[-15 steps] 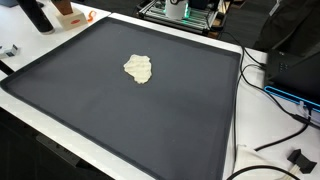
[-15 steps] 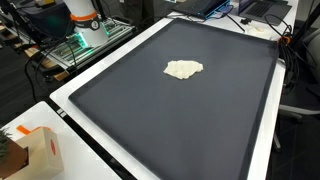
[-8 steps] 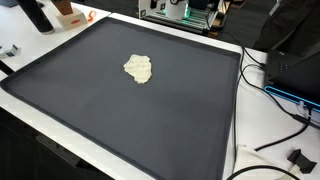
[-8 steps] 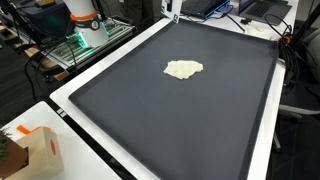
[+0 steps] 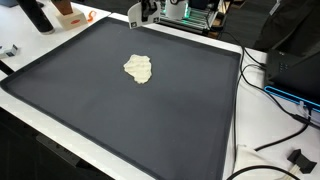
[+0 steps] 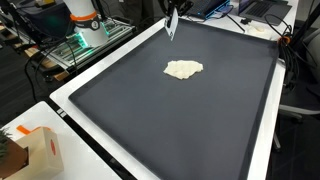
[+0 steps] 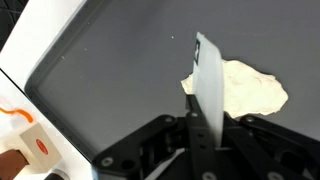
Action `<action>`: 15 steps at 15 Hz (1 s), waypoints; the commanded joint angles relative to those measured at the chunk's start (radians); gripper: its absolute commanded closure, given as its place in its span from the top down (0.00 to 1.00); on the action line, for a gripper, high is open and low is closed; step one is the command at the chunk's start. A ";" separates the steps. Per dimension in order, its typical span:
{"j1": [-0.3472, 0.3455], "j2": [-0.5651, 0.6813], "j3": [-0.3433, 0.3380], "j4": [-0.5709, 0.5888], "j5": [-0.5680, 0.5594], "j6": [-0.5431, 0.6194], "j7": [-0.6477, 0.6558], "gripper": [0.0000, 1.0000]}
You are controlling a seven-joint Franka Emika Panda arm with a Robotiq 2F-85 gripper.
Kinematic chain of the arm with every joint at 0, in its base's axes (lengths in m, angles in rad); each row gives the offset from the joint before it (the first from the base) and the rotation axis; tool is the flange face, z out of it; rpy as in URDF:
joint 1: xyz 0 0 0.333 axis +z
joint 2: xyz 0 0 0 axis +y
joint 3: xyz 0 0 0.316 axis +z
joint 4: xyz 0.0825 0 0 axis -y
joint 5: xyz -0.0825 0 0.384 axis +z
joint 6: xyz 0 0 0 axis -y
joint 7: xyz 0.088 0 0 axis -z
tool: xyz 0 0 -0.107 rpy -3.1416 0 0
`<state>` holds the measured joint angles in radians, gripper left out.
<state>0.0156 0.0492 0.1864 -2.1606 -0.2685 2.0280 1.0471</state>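
Table: covered by dark mat.
Claw: closed on white strip, long axis pointed up-frame.
Cream lump: seen just right of strip.

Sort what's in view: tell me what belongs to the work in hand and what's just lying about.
In hand:
gripper, shut on a white strip
cream flattened dough, the thing nearest it
dark mat, which the dough lies on

Lying about:
orange-and-white box
black cables
black plug
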 commanded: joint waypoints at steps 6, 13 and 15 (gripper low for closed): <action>0.078 0.140 -0.096 0.105 -0.033 -0.117 0.164 0.01; 0.107 0.211 -0.147 0.149 -0.074 -0.117 0.266 0.01; 0.109 0.226 -0.154 0.157 -0.066 -0.111 0.266 0.01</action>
<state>0.1036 0.2453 0.0541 -2.0295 -0.3145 1.9321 1.2838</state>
